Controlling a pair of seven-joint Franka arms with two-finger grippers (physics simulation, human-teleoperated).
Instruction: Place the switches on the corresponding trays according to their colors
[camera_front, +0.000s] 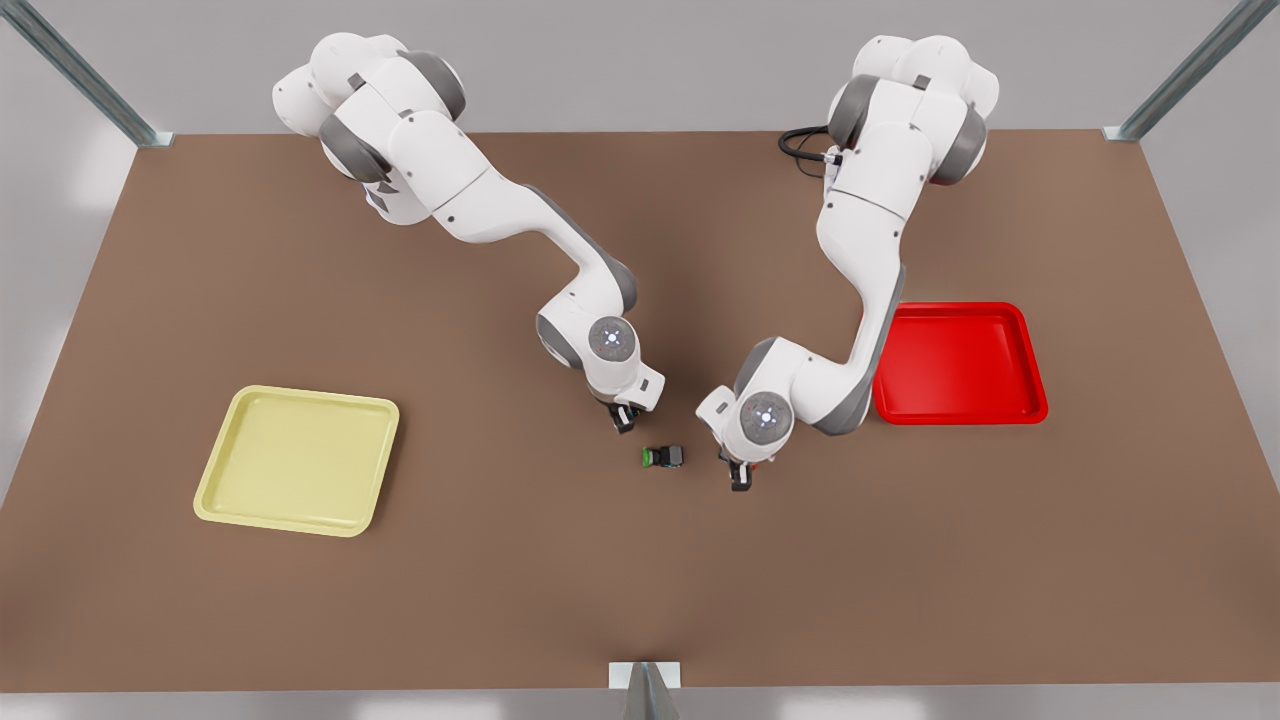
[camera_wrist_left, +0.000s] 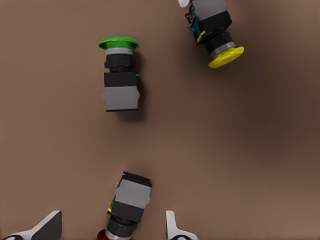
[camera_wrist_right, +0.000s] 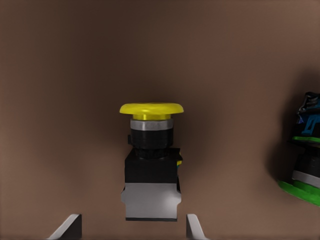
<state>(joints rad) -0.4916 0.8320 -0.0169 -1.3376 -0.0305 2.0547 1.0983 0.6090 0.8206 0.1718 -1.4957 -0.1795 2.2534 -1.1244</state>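
Nearest you, the brown table (camera_front: 560, 600) runs bare and wide along its front edge, giving you open room on both sides.

A little farther in, toward the front view's left, the pale yellow tray (camera_front: 296, 460) lies flat and well inside the table's edge. It has free surface all round it.

In the middle of the table the three switches lie close together on their sides. Your left gripper (camera_front: 740, 480) is on the front view's right, raised above the table. In the left wrist view its fingers (camera_wrist_left: 172, 229) are spread with the red switch (camera_wrist_left: 129, 205) lying between them. You can see a gap on each side of its grey body, and its red cap points back toward the wrist.

Just beside it toward the front view's left lies the green switch (camera_front: 663, 457), apart from both grippers.

Beyond that sits your right gripper (camera_front: 625, 418), low over the table. In the right wrist view its fingers (camera_wrist_right: 70, 226) stand apart on either side of the yellow switch (camera_wrist_right: 150, 170). Neither finger touches it, and the yellow cap points away from the wrist.

The red tray (camera_front: 960, 365) sits farther back on the front view's right, partly behind the left arm's forearm. It is well apart from the switches, with bare table between its outer rim and the table's side edge.
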